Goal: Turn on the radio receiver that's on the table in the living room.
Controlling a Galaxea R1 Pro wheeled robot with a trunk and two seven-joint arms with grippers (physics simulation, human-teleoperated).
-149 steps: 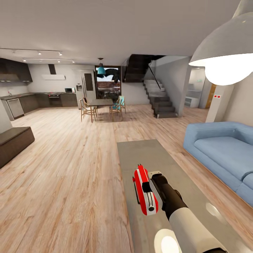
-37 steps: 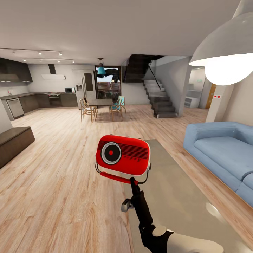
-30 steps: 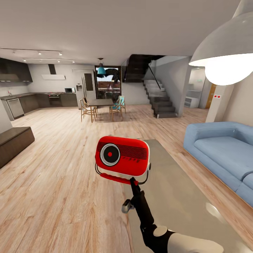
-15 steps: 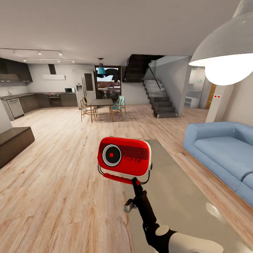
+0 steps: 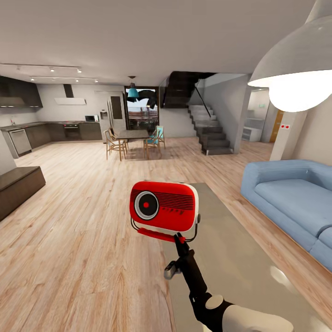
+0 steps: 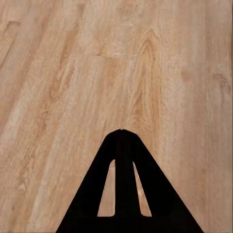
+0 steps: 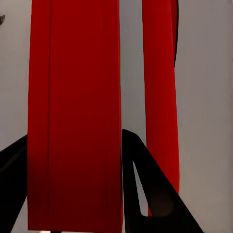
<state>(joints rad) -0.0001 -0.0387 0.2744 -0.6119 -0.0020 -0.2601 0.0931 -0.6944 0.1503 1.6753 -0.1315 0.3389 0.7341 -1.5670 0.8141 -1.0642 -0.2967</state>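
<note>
Far left in the head view, dark kitchen cabinets (image 5: pixel 27 133) line the back wall; a dark low bench (image 5: pixel 18 186) sits nearer on the light wood plank floor (image 5: pixel 83 240). Further back, centre-left: dark dining table (image 5: pixel 131 134) with wooden chairs (image 5: pixel 114 144), a teal chair beside it. Grey staircase (image 5: pixel 210 131) rises behind.

Centre: small red radio receiver with rounded corners and white edge trim (image 5: pixel 164 206), held up in the air above the near-left part of the long low coffee table with grey glossy top (image 5: pixel 240 258). Not touching the table. Its face looks toward the camera, round dark dial with a red centre at the left side of that face, dark grille lines to the right. A red bar handle hangs under the body on thin dark wire loops.

Right gripper (image 5: pixel 179 240), black, reaches up from below on a slim black forearm and meets the radio at that red handle. In the right wrist view, 2 black fingers (image 7: pixel 145 194) flank the red bar handle, the grey tabletop behind: clamped on the radio.

Left gripper (image 6: pixel 122 145) in the left wrist view: 2 black fingers pressed together at the tips, above bare plank floor.

Right: blue sectional sofa (image 5: pixel 295 198) just beside the table's long edge. White dome pendant lamp (image 5: pixel 295 69) hangs lit at upper right.
</note>
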